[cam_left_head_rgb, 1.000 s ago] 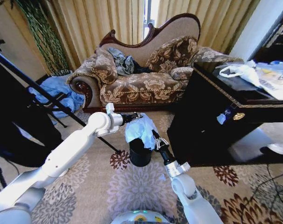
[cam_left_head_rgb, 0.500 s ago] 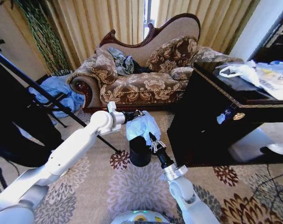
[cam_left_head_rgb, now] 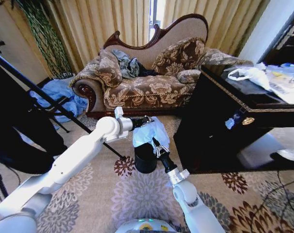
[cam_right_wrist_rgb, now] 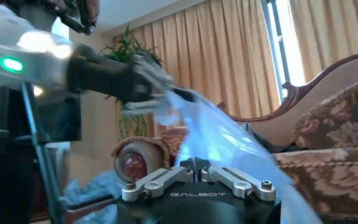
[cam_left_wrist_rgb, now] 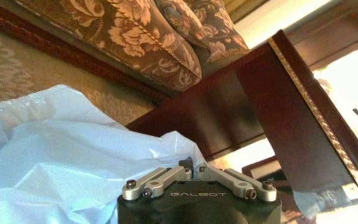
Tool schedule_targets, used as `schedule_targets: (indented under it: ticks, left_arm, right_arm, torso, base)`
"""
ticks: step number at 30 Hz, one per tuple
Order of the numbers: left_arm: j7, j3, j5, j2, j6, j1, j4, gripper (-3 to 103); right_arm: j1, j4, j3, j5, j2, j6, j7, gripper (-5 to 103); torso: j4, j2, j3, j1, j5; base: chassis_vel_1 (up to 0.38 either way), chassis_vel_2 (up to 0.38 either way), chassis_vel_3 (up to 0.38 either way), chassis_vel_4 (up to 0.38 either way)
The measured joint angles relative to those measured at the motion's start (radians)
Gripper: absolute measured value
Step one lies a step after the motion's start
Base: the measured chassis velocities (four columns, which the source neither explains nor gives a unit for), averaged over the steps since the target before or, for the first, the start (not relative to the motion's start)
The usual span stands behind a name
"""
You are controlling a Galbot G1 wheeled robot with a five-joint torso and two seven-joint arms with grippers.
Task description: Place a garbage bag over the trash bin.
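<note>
Draping step: left gripper (cam_left_head_rgb: 146, 119) and right gripper (cam_left_head_rgb: 156, 145), jaws of both closed on the bag (cam_left_head_rgb: 149, 132), hold it above the bin (cam_left_head_rgb: 145, 158); next, I judge, mouth must spread over rim.

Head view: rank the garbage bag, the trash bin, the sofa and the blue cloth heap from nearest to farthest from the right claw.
1. Garbage bag: pinched in the right claw, above the bin.
2. Trash bin: just beside the claw, toward the robot's left.
3. Sofa: behind the bin.
4. Blue cloth heap: on the floor at the far left, past the sofa's arm.
</note>
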Motion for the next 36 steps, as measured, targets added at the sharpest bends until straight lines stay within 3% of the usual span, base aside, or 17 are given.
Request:
schedule_targets:
  ticks: [7,23,29,36]
  left_arm:
    - [0.051,-0.01,-0.009,0.059,0.033,0.02,-0.035,0]
    - [0.089,0.003,0.013,0.068,0.048,0.047,-0.076,0]
    - [0.099,0.003,0.021,0.066,0.045,0.053,-0.084,0]
    - [0.1,-0.004,0.049,0.04,0.032,0.046,-0.047,0]
  right_arm:
    - [0.032,-0.019,0.024,0.023,-0.042,-0.003,-0.007,0]
    - [0.056,-0.044,-0.014,-0.01,-0.009,0.01,0.013,0]
    - [0.069,-0.061,-0.014,0.018,-0.002,0.003,0.013,0]
    - [0.069,-0.064,-0.039,0.122,0.06,-0.011,0.023,0]
  torso:
    - [0.0002,0.0,0.0,0.0,-0.0002]
    - [0.0001,0.0,0.0,0.0,-0.0003]
    - [0.0001,0.0,0.0,0.0,-0.0002]
    - [0.0001,0.0,0.0,0.0,-0.0004]
  base:
    - [0.0,0.0,0.0,0.0]
    - [0.0,0.0,0.0,0.0]
    - [0.0,0.0,0.0,0.0]
    - [0.0,0.0,0.0,0.0]
